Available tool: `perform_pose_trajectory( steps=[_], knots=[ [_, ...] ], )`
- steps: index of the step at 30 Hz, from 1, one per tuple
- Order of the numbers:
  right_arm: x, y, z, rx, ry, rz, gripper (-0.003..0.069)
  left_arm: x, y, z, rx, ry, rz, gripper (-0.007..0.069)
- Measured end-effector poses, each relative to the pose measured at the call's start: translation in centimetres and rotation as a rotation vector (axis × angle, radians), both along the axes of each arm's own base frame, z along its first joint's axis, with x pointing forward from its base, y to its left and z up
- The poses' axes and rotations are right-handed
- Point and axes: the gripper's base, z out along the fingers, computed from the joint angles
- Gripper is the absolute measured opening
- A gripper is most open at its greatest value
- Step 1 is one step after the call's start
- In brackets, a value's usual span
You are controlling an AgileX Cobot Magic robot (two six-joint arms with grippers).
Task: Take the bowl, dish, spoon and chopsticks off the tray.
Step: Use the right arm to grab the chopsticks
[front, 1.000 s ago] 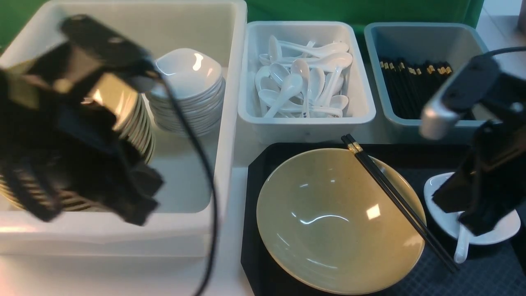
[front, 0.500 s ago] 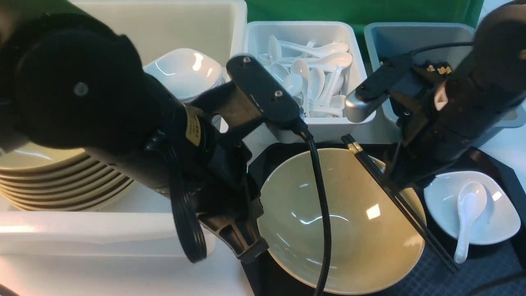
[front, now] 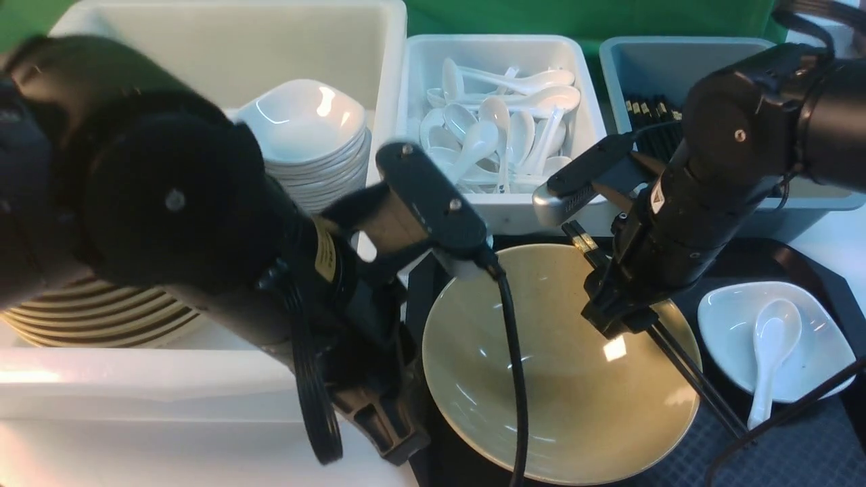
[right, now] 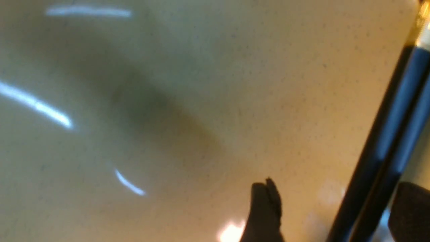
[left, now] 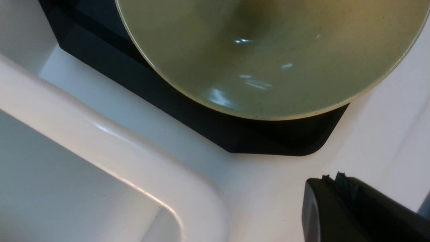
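White tabletop (left: 369, 111) underneath, with the tray (front: 778, 453) on it. Low over the bowl (front: 555, 392), right gripper (right: 336, 198) with jaws wide apart, one finger either side of the chopsticks (right: 386, 141), contact with them not clear. Chopsticks lying across the bowl's rim, running straight through the gap between those jaws. Dish (front: 727, 325) with the spoon (front: 771, 345) in it, on the tray off to the right of the right jaws, apart from them. Just off the tray's corner, left gripper (left: 331, 178) with jaws pressed together, holding nothing, over bare tabletop, bowl's rim near, ahead of the tips.
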Motion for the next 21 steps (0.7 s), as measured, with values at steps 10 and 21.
perform_pose_trajectory(
  steps=[10, 21],
  knots=[
    [0.4, 0.2, -0.1, 0.02, -0.026, -0.026, 0.0192, -0.1, 0.2, -1.0, 0.014, 0.013, 0.002, -0.0011],
    [0.9, 0.2, 2.3, 0.022, -0.077, -0.022, 0.0159, 0.3, -0.5, -0.1, -0.064, -0.022, 0.015, -0.0011]
  ],
)
